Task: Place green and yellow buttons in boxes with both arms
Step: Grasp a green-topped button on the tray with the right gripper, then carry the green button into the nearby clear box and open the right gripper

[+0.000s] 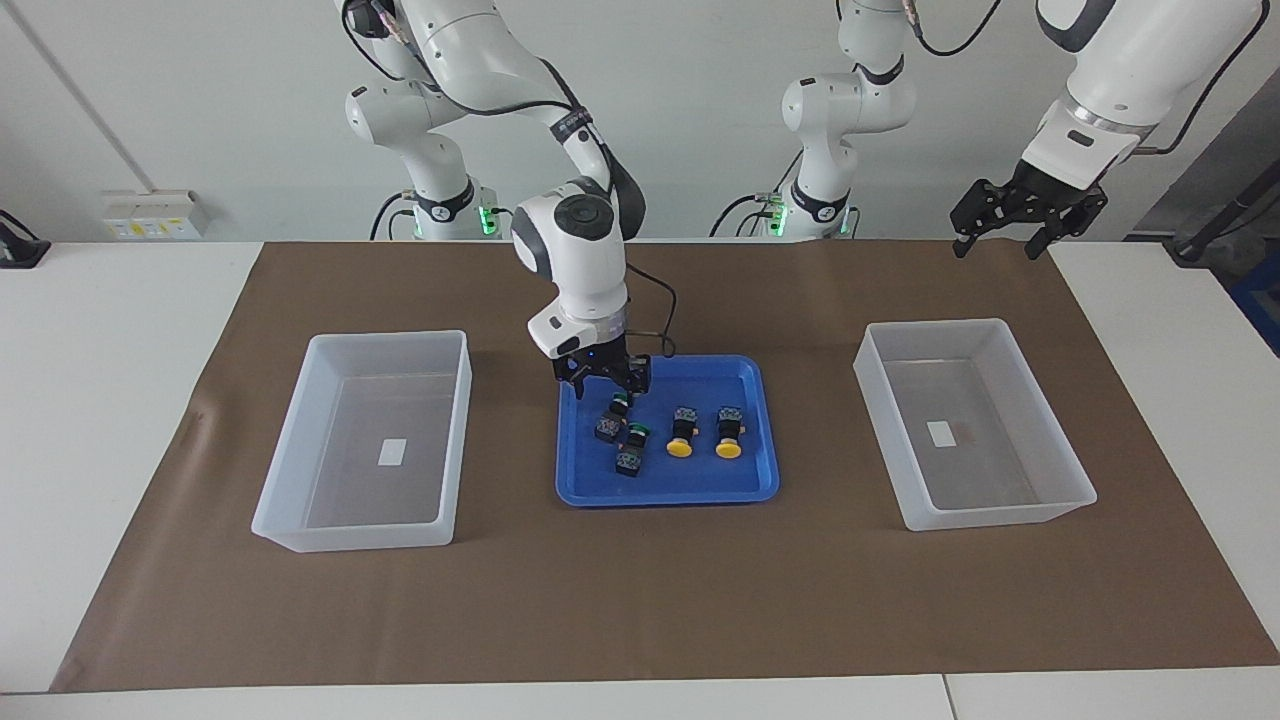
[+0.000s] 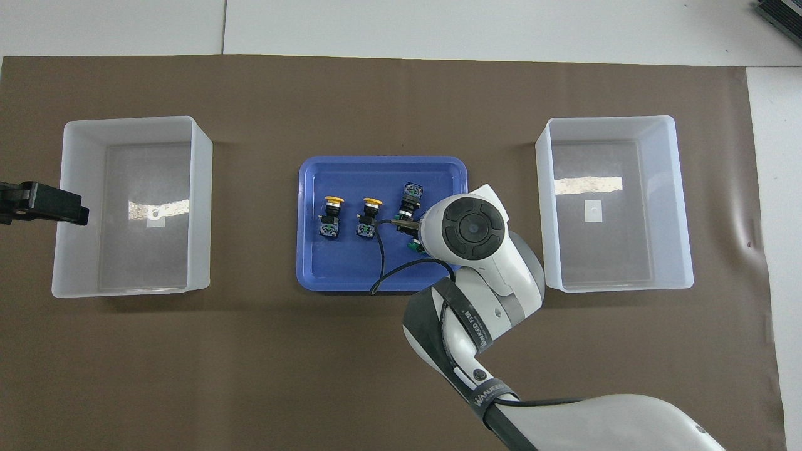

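Observation:
Two green buttons and two yellow buttons lie in a shallow blue tray [image 1: 660, 497]. My right gripper [image 1: 607, 388] is open and low over the green button [image 1: 610, 418] nearer the robots, whose cap sits just under the fingertips. In the overhead view my wrist hides most of that button [image 2: 413, 248]. The other green button [image 1: 630, 452] [image 2: 410, 197] lies beside it. Both yellow buttons [image 1: 681, 438] [image 1: 730, 437] lie toward the left arm's end of the tray. My left gripper [image 1: 995, 248] waits open, high in the air near the box [image 1: 940, 325] at its end.
The second box [image 1: 390, 338] stands at the right arm's end of the brown mat, and both boxes hold only a white label. The right arm's black cable [image 2: 382, 275] loops over the tray [image 2: 382, 161].

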